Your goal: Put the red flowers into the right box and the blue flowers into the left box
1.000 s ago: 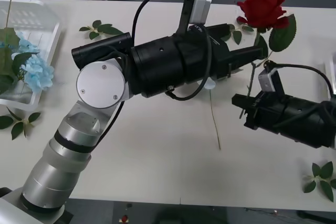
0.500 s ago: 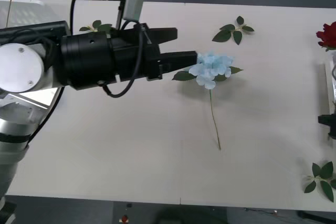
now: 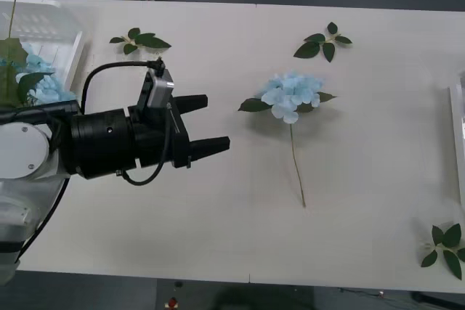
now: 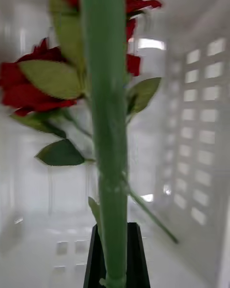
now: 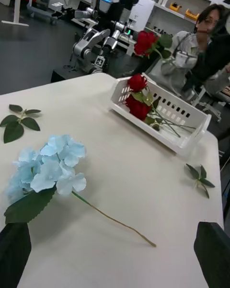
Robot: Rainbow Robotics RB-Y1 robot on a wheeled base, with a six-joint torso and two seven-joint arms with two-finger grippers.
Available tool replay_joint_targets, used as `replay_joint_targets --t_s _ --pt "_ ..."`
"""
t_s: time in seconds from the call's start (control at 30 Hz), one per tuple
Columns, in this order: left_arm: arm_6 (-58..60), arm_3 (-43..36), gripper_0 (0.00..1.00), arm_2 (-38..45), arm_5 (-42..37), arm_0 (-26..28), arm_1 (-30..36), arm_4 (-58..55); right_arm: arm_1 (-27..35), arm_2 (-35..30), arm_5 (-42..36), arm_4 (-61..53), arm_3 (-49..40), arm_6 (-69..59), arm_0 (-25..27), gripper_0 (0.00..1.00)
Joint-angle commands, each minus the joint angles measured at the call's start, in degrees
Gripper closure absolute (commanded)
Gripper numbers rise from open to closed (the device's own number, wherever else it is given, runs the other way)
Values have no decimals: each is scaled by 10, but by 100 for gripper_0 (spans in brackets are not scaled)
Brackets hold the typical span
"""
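The left gripper [image 3: 207, 123], black fingers spread and holding nothing, hangs over the counter [image 3: 218, 237] to the left of the lone blue flower [image 3: 292, 95]; half a second ago it was right at the bloom, and a second ago it reached past it toward the rose, so it has drawn back toward the left box [image 3: 54, 19], apparently after passing the rose across. The right gripper [image 4: 114, 257] is pressed tight on the green stem of a red flower [image 4: 28, 84], now held above the slotted white walls of the right box [image 4: 201, 125], where other roses [image 5: 139, 106] already lie; release looks like the next step. The blue flower rests on the counter, pale petal cluster wider than a rose, dark leaves either side, thin stem trailing toward the robot. It lies well apart from both boxes and is likely next for the left arm. Blue blooms [image 3: 45, 88] already sit in the left box. Loose leaf sprigs [image 3: 323, 41] are scattered around.
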State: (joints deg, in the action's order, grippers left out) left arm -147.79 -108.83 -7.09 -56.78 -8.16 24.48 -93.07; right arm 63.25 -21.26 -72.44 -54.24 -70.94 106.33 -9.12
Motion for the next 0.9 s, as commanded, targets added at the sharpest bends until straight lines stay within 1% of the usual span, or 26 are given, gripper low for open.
replay_joint_targets --t_s 0.03,0.1,0.13,0.2,0.27,0.33,0.6,0.63,0.67,0.7,0.73,0.8,0.83,0.9 --pt "-72 23 0 50 -62 7 -58 -8 35 34 17 45 33 -16 -13 100" --pt "-72 44 0 87 -120 5 -89 -8 35 48 24 74 44 -16 -13 100" --pt "-72 48 0 95 -132 5 -95 -8 35 51 25 77 47 -16 -13 100" --pt "-72 63 0 126 -184 2 -117 -8 34 57 34 83 63 -17 -11 100" --pt "-72 65 0 139 -203 1 -127 -9 34 61 39 83 70 -17 -11 100" --pt "-72 65 0 156 -239 1 -145 -12 34 79 51 87 89 -17 -11 100" --pt "-72 65 0 141 -250 1 -154 -21 33 99 75 89 93 -20 -11 100" --pt "-72 65 0 136 -250 2 -154 -21 31 99 78 87 93 -20 -10 98" --pt "-72 66 0 136 -250 1 -154 -21 30 99 79 87 93 -20 -11 95" --pt "-72 65 0 134 -250 1 -153 -20 28 100 81 87 94 -20 -10 86" --pt "-72 66 0 134 -249 2 -153 -20 28 101 82 87 93 -20 -11 80" --pt "-72 66 0 133 -249 1 -152 -21 26 104 92 85 97 -17 -10 46" --pt "-72 66 0 133 -249 1 -152 -21 26 106 97 81 99 -15 -10 35" --pt "-72 66 0 133 -249 1 -152 -21 26 113 101 69 99 -14 -10 27"
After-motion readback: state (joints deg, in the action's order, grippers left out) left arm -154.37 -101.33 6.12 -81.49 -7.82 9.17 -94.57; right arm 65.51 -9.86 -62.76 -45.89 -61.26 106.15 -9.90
